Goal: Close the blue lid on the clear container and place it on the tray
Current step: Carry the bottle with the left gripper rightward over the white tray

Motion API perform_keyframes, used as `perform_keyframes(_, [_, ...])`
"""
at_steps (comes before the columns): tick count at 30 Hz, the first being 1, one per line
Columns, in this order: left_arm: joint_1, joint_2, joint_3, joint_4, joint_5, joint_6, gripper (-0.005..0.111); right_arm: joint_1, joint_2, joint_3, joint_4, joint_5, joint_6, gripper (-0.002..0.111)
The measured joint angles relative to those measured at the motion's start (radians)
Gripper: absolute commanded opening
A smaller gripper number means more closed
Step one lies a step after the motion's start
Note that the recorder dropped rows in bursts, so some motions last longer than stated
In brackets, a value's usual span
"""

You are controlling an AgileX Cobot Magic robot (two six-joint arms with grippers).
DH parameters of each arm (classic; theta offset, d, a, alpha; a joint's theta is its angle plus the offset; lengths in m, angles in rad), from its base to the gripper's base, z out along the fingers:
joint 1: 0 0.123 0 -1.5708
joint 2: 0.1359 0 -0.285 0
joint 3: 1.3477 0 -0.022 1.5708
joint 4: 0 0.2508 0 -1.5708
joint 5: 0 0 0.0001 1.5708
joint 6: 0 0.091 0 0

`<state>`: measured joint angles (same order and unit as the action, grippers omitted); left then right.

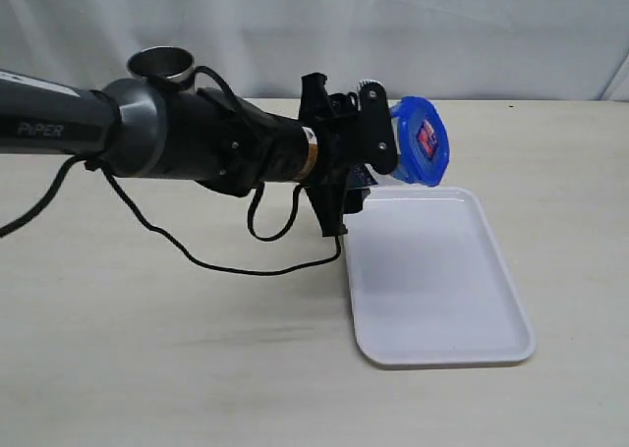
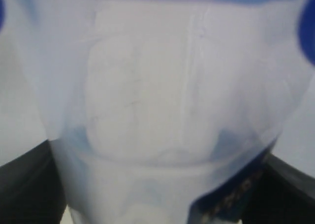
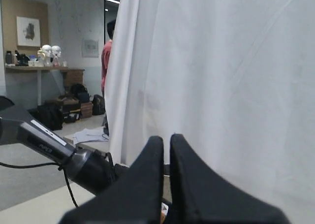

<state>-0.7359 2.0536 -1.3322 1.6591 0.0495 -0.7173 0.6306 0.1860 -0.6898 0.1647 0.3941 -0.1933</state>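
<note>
Nearest, the tray (image 1: 437, 354) lies flat on the surface (image 1: 147, 368) — below the left hand (image 1: 371, 157) and slightly nearer than it. That hand clamps the clear container (image 2: 147, 111) sideways, its long axis about level, with the blue lid (image 1: 423, 140) facing right over the tray's far corner. It likely needs tipping upright before lowering. Raised high, out of the exterior view, the right hand (image 3: 166, 147) is pinched closed on nothing.

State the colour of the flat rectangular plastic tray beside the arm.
The flat plastic tray is white; the exterior view shows it best.
</note>
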Motion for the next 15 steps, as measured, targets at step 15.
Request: perform_keyframes(15, [-0.205, 0.145, -0.058, 0.083, 0.586, 0.589, 0.000, 0.000, -0.147, 0.061, 0.011, 0.008, 0.001, 0.005])
